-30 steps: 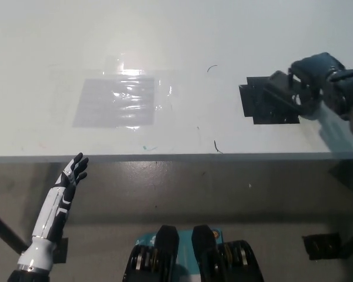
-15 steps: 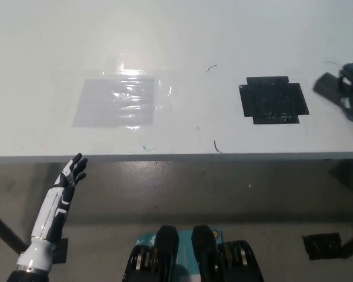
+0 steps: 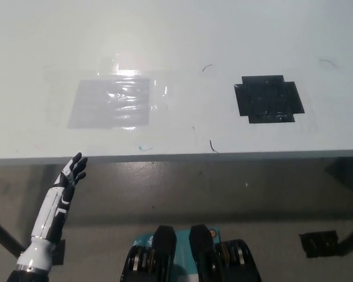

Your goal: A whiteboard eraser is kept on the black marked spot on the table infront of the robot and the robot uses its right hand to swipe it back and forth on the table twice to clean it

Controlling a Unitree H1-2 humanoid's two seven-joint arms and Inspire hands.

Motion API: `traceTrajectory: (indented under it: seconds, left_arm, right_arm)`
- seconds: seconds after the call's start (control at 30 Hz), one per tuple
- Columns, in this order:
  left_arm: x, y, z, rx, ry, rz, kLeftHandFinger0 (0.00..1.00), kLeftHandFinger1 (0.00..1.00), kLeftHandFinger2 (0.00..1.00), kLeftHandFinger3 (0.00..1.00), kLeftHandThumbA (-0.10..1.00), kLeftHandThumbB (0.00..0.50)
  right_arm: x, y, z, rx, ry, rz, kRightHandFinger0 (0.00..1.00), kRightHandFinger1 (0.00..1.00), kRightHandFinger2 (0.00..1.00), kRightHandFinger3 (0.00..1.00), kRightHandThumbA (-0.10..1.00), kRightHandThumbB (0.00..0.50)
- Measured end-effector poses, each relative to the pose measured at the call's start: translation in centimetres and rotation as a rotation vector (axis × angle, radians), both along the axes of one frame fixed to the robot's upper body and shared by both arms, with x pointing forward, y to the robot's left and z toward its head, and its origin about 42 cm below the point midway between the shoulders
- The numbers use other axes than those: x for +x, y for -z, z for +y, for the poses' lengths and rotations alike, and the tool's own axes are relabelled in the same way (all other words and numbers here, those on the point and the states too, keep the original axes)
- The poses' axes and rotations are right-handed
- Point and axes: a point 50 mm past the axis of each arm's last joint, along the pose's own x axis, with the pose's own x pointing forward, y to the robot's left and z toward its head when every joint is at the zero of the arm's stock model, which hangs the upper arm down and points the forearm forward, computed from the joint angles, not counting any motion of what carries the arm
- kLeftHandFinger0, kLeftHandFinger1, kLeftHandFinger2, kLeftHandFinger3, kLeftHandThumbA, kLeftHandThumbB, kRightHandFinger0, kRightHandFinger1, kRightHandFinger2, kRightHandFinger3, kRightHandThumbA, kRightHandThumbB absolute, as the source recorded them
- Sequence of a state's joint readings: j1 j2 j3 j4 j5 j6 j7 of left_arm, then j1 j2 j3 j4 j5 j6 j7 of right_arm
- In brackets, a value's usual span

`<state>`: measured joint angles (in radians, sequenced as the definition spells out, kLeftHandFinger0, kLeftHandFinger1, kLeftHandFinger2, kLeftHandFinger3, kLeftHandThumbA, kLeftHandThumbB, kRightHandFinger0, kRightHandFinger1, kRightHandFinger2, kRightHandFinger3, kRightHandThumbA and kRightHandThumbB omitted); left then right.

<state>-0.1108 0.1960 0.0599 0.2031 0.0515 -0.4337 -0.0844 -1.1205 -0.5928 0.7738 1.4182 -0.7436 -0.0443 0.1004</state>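
Note:
The black marked spot [image 3: 269, 98] lies on the white table [image 3: 182, 35], right of centre, with nothing on it. No whiteboard eraser shows anywhere in the head view. My black right hand is out of the picture. My white left hand [image 3: 73, 171] hangs below the table's front edge at the lower left, open with fingers spread and holding nothing.
A shiny clear film patch [image 3: 110, 103] is stuck to the table left of centre. A few small pen marks [image 3: 212, 145] dot the surface. The table's front edge [image 3: 176, 157] crosses the picture. A dark object [image 3: 320, 243] lies on the floor, lower right.
A dark hand holding a dark block over the black spot drew away to the right and left the picture, so the spot is bare. The camera view shifted slightly. My left hand stayed still.

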Motion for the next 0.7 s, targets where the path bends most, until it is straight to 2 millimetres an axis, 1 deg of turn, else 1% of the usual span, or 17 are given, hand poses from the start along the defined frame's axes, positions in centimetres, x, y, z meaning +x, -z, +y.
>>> traceTrajectory:
  seconds: [0.03, 0.07, 0.1, 0.13, 0.17, 0.2, 0.23, 0.3, 0.33, 0.4, 0.43, 0.47, 0.5, 0.6, 0.63, 0.67, 0.7]
  left_arm:
    - [0.0, 0.0, 0.0, 0.0, 0.0, 0.0, 1.0, 1.0, 1.0, 1.0, 1.0, 0.358]
    - [0.0, 0.0, 0.0, 0.0, 0.0, 0.0, 1.0, 1.0, 1.0, 1.0, 1.0, 0.352]
    - [0.0, 0.0, 0.0, 0.001, 0.0, 0.001, 1.0, 1.0, 1.0, 1.0, 1.0, 0.351]
    - [0.0, 0.0, 0.0, 0.001, 0.0, 0.001, 1.0, 1.0, 1.0, 1.0, 1.0, 0.345]
    - [0.0, 0.0, 0.0, 0.002, 0.0, 0.001, 1.0, 1.0, 1.0, 1.0, 1.0, 0.343]
    - [0.0, 0.0, 0.0, 0.002, 0.001, 0.001, 1.0, 1.0, 1.0, 1.0, 1.0, 0.341]
    - [0.0, 0.0, 0.0, 0.002, 0.001, 0.001, 1.0, 1.0, 1.0, 1.0, 1.0, 0.336]
    - [0.0, 0.0, 0.0, 0.002, 0.002, 0.001, 1.0, 1.0, 1.0, 1.0, 1.0, 0.337]
    - [0.0, 0.0, -0.1, 0.002, 0.002, 0.001, 1.0, 1.0, 1.0, 1.0, 1.0, 0.345]
    - [0.0, 0.0, -0.1, 0.003, 0.004, 0.0, 1.0, 1.0, 1.0, 1.0, 1.0, 0.344]
    - [0.0, 0.0, -0.1, 0.003, 0.004, 0.0, 1.0, 1.0, 1.0, 1.0, 1.0, 0.347]
    - [0.0, 0.0, -0.1, 0.003, 0.005, 0.0, 1.0, 1.0, 1.0, 1.0, 1.0, 0.347]
    - [0.0, 0.0, -0.1, 0.003, 0.005, 0.0, 1.0, 1.0, 1.0, 1.0, 1.0, 0.341]
    - [0.0, 0.0, -0.1, 0.003, 0.005, 0.0, 1.0, 1.0, 1.0, 1.0, 1.0, 0.347]
    - [0.0, 0.0, -0.1, 0.003, 0.005, 0.0, 1.0, 1.0, 1.0, 1.0, 1.0, 0.343]
    - [0.0, 0.0, -0.1, 0.003, 0.005, -0.001, 1.0, 1.0, 1.0, 1.0, 1.0, 0.342]
    - [0.0, 0.0, -0.1, 0.003, 0.005, -0.001, 1.0, 1.0, 1.0, 1.0, 1.0, 0.347]
  right_arm:
    - [0.1, 0.1, 0.3, 0.004, -0.003, 0.001, 0.29, 0.46, 0.62, 0.84, -0.02, 0.18]
    - [0.3, 0.2, 1.0, 0.011, -0.009, 0.003, 0.4, 0.55, 0.68, 0.79, -0.05, 0.181]
    - [0.5, 0.3, 1.6, 0.017, -0.019, 0.002, 0.3, 0.47, 0.6, 0.66, -0.01, 0.176]
    - [0.8, 0.4, 2.4, 0.029, -0.032, -0.002, 0.06, 0.2, 0.38, 0.54, 0.01, 0.17]
    - [1.0, 0.3, 2.8, 0.033, -0.039, -0.005, 0.0, 0.11, 0.31, 0.46, -0.01, 0.17]
    - [1.3, 0.2, 3.8, 0.043, -0.058, -0.013, 0.01, 0.14, 0.34, 0.43, -0.03, 0.167]
    - [2.0, -0.1, 5.6, 0.057, -0.092, -0.023, 0.09, 0.25, 0.46, 0.47, -0.04, 0.175]
    - [2.7, -0.3, 7.9, 0.074, -0.137, -0.03, 0.18, 0.31, 0.46, 0.55, -0.09, 0.184]
    - [3.1, -0.2, 9.8, 0.087, -0.172, -0.03, 0.17, 0.26, 0.38, 0.58, -0.1, 0.186]
    - [3.6, 0.5, 14.3, 0.122, -0.261, -0.016, 0.06, 0.19, 0.33, 0.53, -0.1, 0.189]
    - [3.7, 0.7, 15.6, 0.133, -0.287, -0.01, 0.26, 0.34, 0.44, 0.77, -0.05, 0.208]
    - [3.7, 1.2, 18.1, 0.152, -0.333, 0.0, 0.25, 0.32, 0.43, 0.77, -0.09, 0.222]
    - [3.7, 1.3, 18.9, 0.157, -0.345, 0.003, 0.13, 0.2, 0.29, 0.65, -0.1, 0.224]
    - [4.0, 0.7, 24.3, 0.187, -0.44, 0.006, 0.0, 0.09, 0.22, 0.46, -0.1, 0.204]
    - [4.0, 0.6, 24.9, 0.19, -0.451, 0.007, 0.01, 0.11, 0.27, 0.69, -0.1, 0.203]
    - [3.9, 0.5, 26.6, 0.201, -0.485, 0.009, 0.02, 0.14, 0.29, 0.78, -0.1, 0.203]
    - [3.7, 0.5, 27.6, 0.207, -0.505, 0.013, 0.04, 0.17, 0.3, 0.64, -0.1, 0.2]
